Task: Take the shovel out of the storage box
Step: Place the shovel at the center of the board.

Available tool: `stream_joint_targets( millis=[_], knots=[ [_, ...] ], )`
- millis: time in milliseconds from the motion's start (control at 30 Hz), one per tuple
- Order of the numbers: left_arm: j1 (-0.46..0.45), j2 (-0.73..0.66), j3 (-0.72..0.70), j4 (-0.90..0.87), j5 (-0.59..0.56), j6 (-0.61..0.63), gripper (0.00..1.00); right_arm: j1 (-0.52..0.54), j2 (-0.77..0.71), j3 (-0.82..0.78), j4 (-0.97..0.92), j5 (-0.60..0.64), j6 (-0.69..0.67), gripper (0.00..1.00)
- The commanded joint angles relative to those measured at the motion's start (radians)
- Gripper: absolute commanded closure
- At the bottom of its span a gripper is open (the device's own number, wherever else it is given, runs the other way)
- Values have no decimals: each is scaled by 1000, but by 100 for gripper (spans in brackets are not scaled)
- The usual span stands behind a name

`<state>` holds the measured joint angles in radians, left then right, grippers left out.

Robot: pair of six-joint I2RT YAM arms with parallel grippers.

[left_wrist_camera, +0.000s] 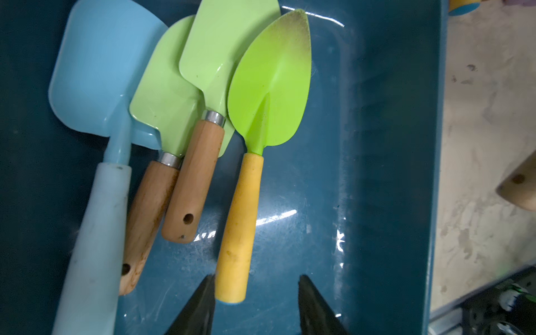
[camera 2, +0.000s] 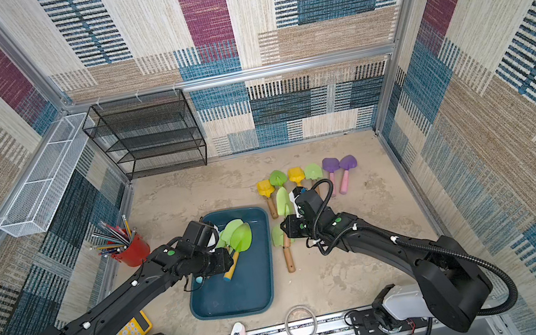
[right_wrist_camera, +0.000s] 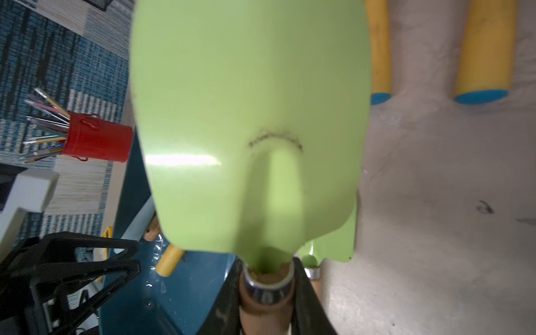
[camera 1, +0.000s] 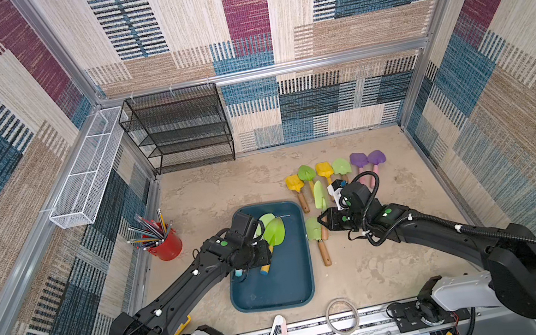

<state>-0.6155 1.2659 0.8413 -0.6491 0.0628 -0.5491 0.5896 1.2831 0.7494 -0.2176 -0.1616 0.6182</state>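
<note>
Two things going on here.

Right fingers (right_wrist_camera: 309,301) are clamped on the wooden handle of a pale green shovel (right_wrist_camera: 246,116), right at the ferrule, with the blade sticking straight out ahead of them. That one is already outside the storage box (left_wrist_camera: 377,174), over the worktop (right_wrist_camera: 435,232) beside the box wall (hanging or resting, I can't tell).

Left fingers (left_wrist_camera: 203,307) are spread and hold nothing, hanging low over the box. The butt of the yellow-handled shovel (left_wrist_camera: 240,220) sits between them, off-centre and almost touching one finger. Its bright green blade points away ahead of them. Outside that same finger lie two wood-handled shovels (left_wrist_camera: 193,179), overlapping, then a blue shovel (left_wrist_camera: 101,72). All four are in the box.

My read: the step in hand is the left approach on the yellow handle, not gripped yet. The next move calls for:
- a sideways shift to centre the handle between the fingers
- a reach further along it past the butt
- a drop, then a close

The handle is round and tapered, so a pinch at the very tip could slip. The lift has to clear the box wall without the near finger snagging the neighbouring wood handle. The right side probably just needs to set its shovel down by the row of shovels (camera 1: 340,165) ahead of it.
</note>
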Motion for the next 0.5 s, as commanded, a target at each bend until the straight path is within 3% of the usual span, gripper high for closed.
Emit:
stream_joint_targets(
  millis=[0, 467],
  knots=[
    [-23, 32, 15, -38, -78, 29, 50, 1, -20, -2, -62, 108, -49, 84],
    [-110, 150, 56, -50, -185, 48, 51, 4, -32, -62, -127, 186, -80, 83]
  ],
)
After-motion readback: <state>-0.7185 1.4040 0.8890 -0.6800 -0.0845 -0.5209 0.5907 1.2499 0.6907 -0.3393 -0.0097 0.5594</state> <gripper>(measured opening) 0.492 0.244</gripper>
